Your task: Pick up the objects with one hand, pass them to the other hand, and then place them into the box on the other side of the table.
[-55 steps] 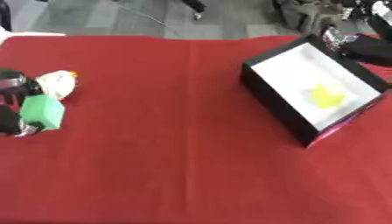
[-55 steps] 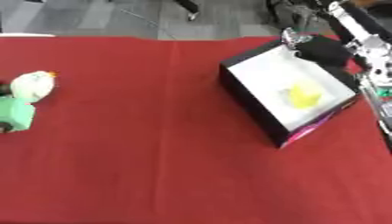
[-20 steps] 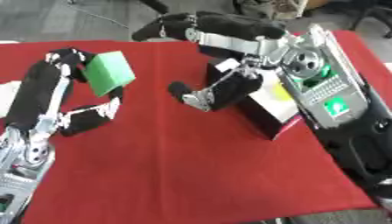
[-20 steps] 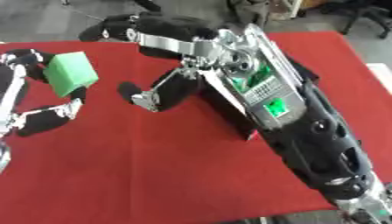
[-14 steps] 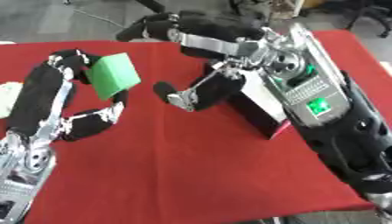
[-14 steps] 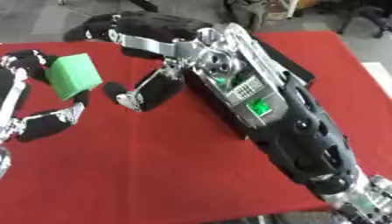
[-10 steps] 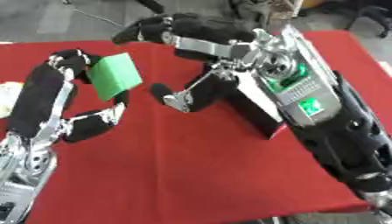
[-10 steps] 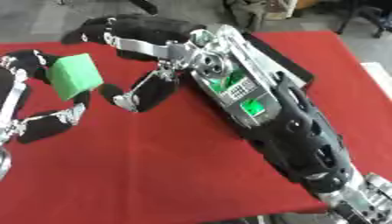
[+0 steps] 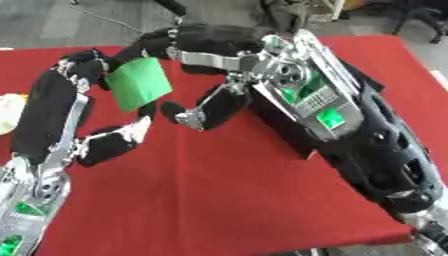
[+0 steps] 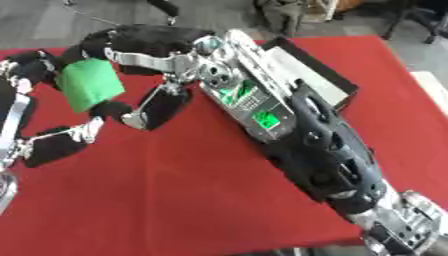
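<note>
Left eye view: mid-air handover above the red table. The left hand holds a green block raised above the cloth, its fingers curled round the block's left and upper edges, with the thumb below the block. The right hand reaches across from the right. Its fingers arch over the block's top right corner and its thumb hangs just beside the lower right edge, so the hand is spread wide and not yet closed on the block. Whether its fingers already touch the block cannot be told.

Right eye view: the box, black-walled with a pale inside, lies on the far right of the table, largely hidden behind the right forearm. A pale rounded object shows at the left edge of the left eye view.

Risks, as judgements: if the left hand lets go before the right hand closes, the block would probably drop onto the cloth. A grasp taken only at the corner may let the block pivot or slip during the carry. The crowded fingers of both hands may collide or pinch one another.
</note>
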{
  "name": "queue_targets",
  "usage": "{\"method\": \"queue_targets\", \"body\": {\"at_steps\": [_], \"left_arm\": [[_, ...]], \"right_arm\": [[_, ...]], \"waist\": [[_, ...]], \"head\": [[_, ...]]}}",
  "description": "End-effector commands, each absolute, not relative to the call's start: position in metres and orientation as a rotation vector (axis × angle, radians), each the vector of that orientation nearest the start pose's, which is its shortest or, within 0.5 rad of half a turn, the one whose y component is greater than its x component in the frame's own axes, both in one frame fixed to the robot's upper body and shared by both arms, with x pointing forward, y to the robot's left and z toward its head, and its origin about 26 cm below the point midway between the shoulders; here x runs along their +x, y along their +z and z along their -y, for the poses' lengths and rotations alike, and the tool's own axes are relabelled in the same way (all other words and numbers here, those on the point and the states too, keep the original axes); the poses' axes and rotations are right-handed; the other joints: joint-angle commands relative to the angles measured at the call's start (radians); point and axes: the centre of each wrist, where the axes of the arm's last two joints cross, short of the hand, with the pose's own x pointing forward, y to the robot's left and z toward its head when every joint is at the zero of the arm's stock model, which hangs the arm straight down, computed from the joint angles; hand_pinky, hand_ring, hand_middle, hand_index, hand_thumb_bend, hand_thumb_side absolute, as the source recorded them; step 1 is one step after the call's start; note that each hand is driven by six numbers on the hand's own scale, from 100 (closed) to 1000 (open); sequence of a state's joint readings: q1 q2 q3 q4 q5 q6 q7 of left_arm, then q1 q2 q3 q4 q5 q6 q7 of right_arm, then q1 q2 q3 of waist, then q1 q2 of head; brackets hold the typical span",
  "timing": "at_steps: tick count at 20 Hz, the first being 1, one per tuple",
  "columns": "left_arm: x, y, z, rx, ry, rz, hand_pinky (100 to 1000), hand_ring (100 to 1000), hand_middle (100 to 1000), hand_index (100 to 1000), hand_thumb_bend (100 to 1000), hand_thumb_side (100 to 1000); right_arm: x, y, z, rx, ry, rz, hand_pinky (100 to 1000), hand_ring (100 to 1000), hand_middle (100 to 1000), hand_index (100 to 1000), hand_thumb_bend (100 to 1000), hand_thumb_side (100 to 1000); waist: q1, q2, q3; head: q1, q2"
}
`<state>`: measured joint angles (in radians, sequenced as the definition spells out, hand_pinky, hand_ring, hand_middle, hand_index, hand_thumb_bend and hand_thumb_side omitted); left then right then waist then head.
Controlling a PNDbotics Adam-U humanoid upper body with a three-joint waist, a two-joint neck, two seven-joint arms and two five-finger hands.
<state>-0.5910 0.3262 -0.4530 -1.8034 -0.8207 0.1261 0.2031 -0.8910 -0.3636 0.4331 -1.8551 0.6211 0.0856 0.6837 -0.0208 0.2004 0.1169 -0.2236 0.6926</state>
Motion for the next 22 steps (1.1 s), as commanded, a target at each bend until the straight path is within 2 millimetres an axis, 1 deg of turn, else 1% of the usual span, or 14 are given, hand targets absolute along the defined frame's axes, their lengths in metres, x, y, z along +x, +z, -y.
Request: {"method": "queue_targets", "body": {"at_steps": [1, 5, 9, 12, 21, 22], "left_arm": [[0.3232, 0.2082, -0.1283, -1.191, 1.227, -3.112, 555, 456, 435, 581, 100, 261], [0.3227, 0.2073, -0.1276, -1.182, 1.193, -3.118, 550, 454, 432, 579, 100, 255], [0.3225, 0.2072, -0.1273, -1.181, 1.11, -3.131, 540, 451, 430, 579, 100, 245], [0.3228, 0.206, -0.1266, -1.17, 1.073, -3.139, 540, 450, 429, 579, 100, 247], [0.3236, 0.2052, -0.1259, -1.141, 1.005, -3.138, 532, 450, 429, 579, 100, 237], [0.3237, 0.2048, -0.1257, -1.133, 1.005, -3.139, 534, 450, 429, 579, 100, 239]], "right_arm": [[0.3188, 0.3074, 0.1075, 0.711, -2.361, -2.524, 951, 1000, 916, 974, 100, 100], [0.3204, 0.306, 0.1066, 0.732, -2.363, -2.522, 945, 1000, 884, 942, 100, 100], [0.3209, 0.3062, 0.1078, 0.785, -2.359, -2.523, 931, 1000, 787, 877, 100, 100], [0.3202, 0.3059, 0.1072, 0.807, -2.366, -2.505, 927, 1000, 745, 839, 100, 100], [0.3194, 0.3061, 0.1074, 0.827, -2.407, -2.431, 924, 1000, 653, 830, 100, 100], [0.3194, 0.3059, 0.1074, 0.826, -2.411, -2.426, 925, 1000, 634, 818, 100, 100]], "waist": [[0.002, -0.026, 0.0], [0.001, -0.026, 0.001], [0.001, -0.026, 0.0], [0.001, -0.027, 0.0], [0.002, -0.027, -0.001], [0.002, -0.027, -0.001]], "head": [[-0.004, -0.001], [-0.006, -0.001], [-0.005, -0.003], [-0.005, -0.004], [-0.006, -0.002], [-0.007, -0.002]]}}
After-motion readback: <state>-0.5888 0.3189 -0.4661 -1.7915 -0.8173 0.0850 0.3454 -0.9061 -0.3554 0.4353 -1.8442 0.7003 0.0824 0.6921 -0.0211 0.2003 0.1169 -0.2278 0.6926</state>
